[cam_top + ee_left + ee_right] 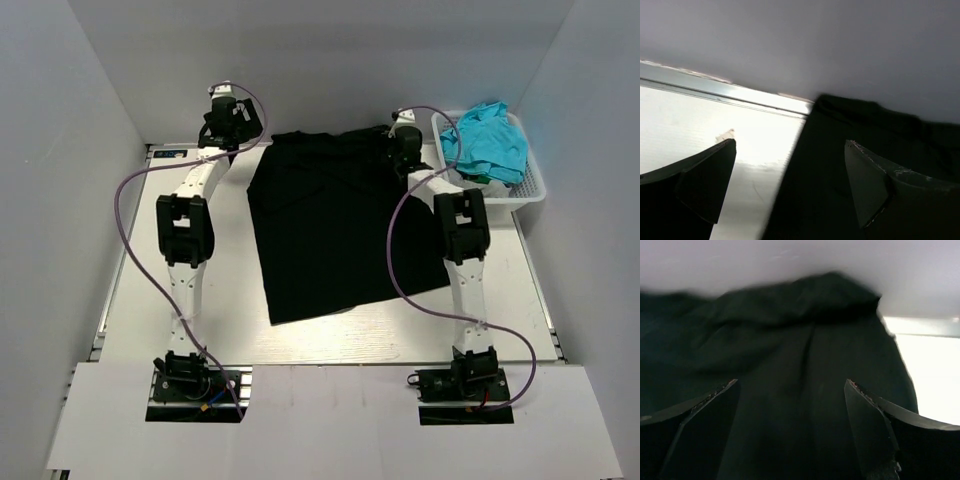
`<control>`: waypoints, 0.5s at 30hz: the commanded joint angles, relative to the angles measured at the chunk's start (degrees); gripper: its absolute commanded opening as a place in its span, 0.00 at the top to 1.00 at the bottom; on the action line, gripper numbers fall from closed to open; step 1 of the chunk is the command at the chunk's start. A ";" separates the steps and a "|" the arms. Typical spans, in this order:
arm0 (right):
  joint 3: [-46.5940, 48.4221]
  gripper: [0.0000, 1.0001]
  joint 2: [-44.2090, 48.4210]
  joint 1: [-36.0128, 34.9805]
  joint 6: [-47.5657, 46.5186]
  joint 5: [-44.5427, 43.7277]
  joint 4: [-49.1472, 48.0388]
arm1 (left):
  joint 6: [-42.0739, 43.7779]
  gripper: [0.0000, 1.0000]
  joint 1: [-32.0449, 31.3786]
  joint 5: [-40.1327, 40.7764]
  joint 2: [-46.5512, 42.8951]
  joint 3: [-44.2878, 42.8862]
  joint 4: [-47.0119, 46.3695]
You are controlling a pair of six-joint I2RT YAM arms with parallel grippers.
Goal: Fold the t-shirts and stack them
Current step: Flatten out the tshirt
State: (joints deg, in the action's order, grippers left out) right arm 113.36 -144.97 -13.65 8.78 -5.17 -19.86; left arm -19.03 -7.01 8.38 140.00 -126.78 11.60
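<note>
One black t-shirt [340, 230] lies spread flat across the middle of the white table, its far edge bunched near the back wall. My left gripper [243, 132] hovers at the shirt's far left corner. In the left wrist view it [790, 145] stands open, one finger over bare table and the other over the black cloth [820, 195], holding nothing. My right gripper [398, 150] is at the shirt's far right corner. In the right wrist view it [790, 382] is open above the rumpled cloth [790, 330], with nothing pinched.
A white lattice basket [535, 185] stands at the back right, just right of the right arm, with a teal cloth [490, 140] heaped in it. Grey walls close in the table at the back and both sides. Purple cables loop off both arms.
</note>
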 commanded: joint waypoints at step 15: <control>-47.51 0.10 52.41 -6.04 14.69 7.36 23.63 | -2.16 0.01 -9.52 -13.13 -10.55 13.40 12.93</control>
State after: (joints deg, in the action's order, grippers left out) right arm 72.47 -92.64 -19.90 18.76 2.55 -6.24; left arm -20.10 -17.50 -5.02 129.03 -114.63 20.75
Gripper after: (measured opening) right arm 0.904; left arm 0.987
